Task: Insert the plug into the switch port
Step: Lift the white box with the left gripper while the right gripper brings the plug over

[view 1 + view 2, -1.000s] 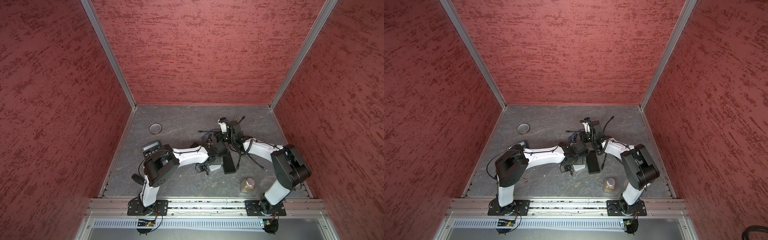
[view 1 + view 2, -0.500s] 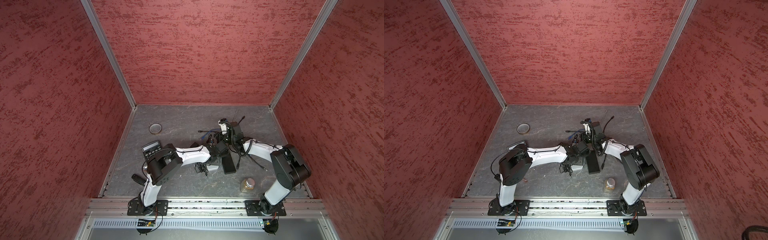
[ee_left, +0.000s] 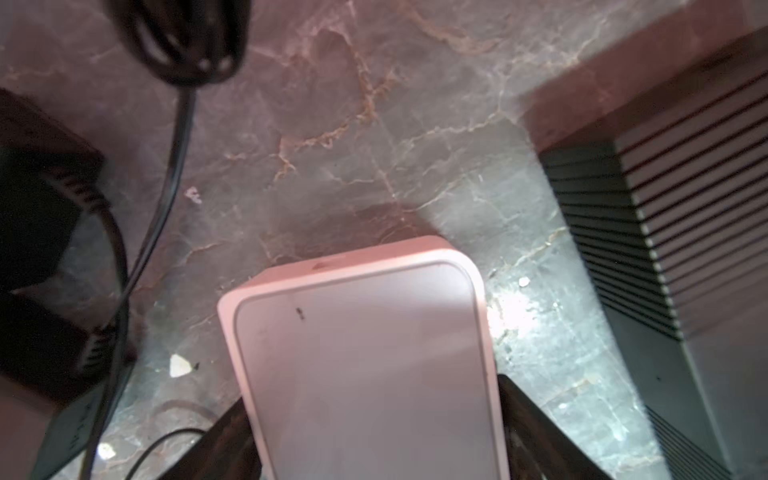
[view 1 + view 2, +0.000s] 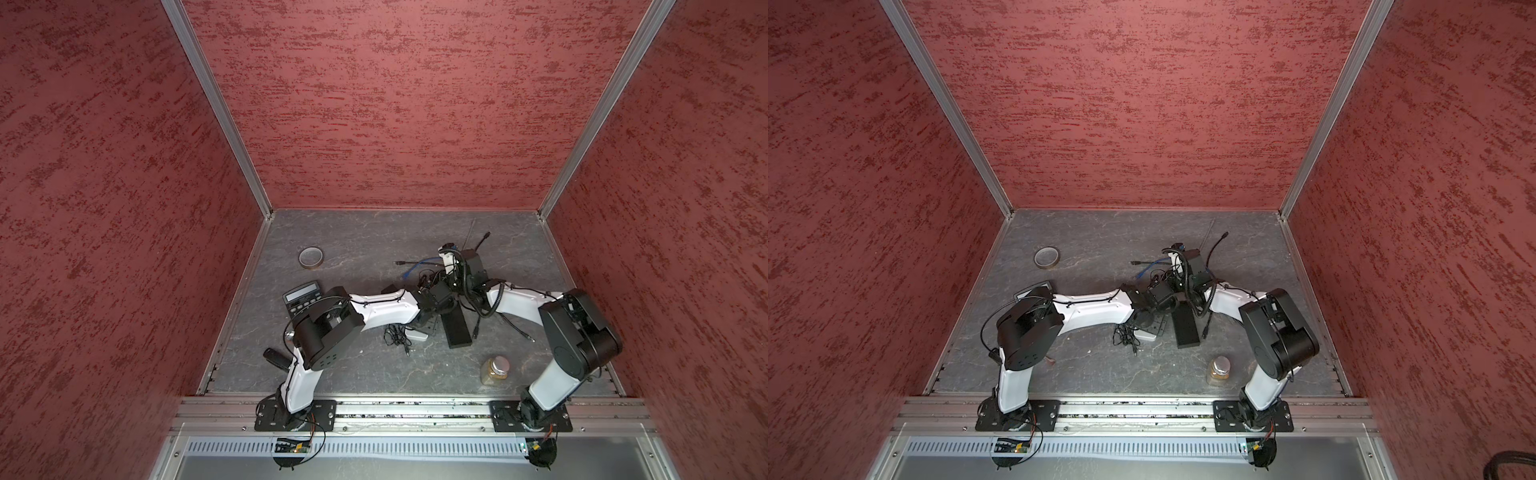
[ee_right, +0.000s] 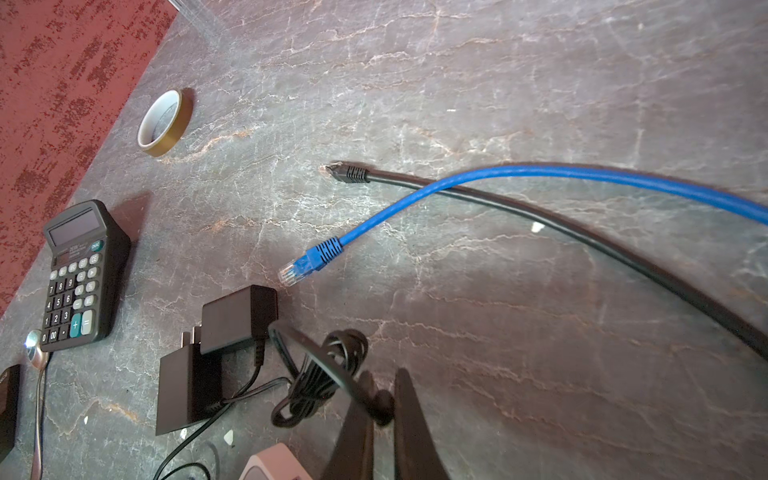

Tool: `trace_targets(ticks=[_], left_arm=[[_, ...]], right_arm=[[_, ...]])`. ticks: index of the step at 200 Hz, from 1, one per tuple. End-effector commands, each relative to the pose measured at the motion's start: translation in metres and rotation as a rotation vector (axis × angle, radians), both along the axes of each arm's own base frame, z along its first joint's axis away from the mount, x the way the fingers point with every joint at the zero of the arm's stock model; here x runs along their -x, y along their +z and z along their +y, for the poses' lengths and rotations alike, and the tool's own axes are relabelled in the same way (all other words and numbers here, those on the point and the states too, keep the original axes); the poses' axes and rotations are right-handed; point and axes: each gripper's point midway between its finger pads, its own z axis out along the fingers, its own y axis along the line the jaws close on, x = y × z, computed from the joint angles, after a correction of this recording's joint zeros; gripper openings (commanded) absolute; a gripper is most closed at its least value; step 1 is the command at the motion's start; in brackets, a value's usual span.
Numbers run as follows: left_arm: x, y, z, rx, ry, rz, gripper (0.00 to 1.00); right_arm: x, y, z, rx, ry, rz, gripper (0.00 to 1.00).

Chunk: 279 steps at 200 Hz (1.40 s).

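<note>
The left gripper [image 3: 374, 395] is set astride the white switch [image 3: 361, 353], jaws wide, one finger along each side, presumably to steady it against the push of insertion. Pressing contact cannot be told. The switch lies flat on the table [image 4: 353, 257], just beside the black slatted box [image 3: 685, 208]. The right gripper [image 5: 384, 374] is closed narrow on a thin black cord [image 5: 378, 409], its plug end hidden. A blue network plug [image 5: 297, 268] lies free. One container is noted: a lidded jar [image 4: 495, 370] with brown contents.

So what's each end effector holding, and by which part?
Right end effector pinches the thin black cable, seemingly at its plug end. Left end effector straddles the white switch by its long sides; grip unclear.
</note>
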Motion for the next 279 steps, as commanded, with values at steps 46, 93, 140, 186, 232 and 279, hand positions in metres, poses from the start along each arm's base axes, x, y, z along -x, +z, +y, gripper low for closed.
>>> trace_targets(ticks=[46, 93, 140, 186, 232, 279], left_arm=[[0.008, -0.017, 0.006, 0.0, -0.041, 0.031, 0.63], [0.0, 0.015, -0.008, 0.143, -0.122, -0.122, 0.52], [0.001, 0.067, -0.023, 0.287, -0.241, -0.337, 0.5], [0.008, 0.12, -0.025, 0.492, -0.313, -0.557, 0.52], [0.004, 0.155, 0.012, 0.556, -0.307, -0.868, 0.51], [-0.004, 0.171, 0.052, 0.504, -0.314, -1.047, 0.51]], right_arm=[[-0.007, 0.026, -0.001, -0.02, -0.018, -0.047, 0.06], [-0.006, 0.037, 0.002, -0.059, 0.009, -0.046, 0.06], [-0.009, 0.04, -0.002, -0.06, 0.003, -0.046, 0.06], [-0.009, 0.043, -0.003, -0.054, 0.019, -0.042, 0.06], [-0.004, 0.047, 0.001, -0.091, 0.047, -0.043, 0.07], [0.008, 0.064, 0.008, -0.17, 0.1, -0.066, 0.07]])
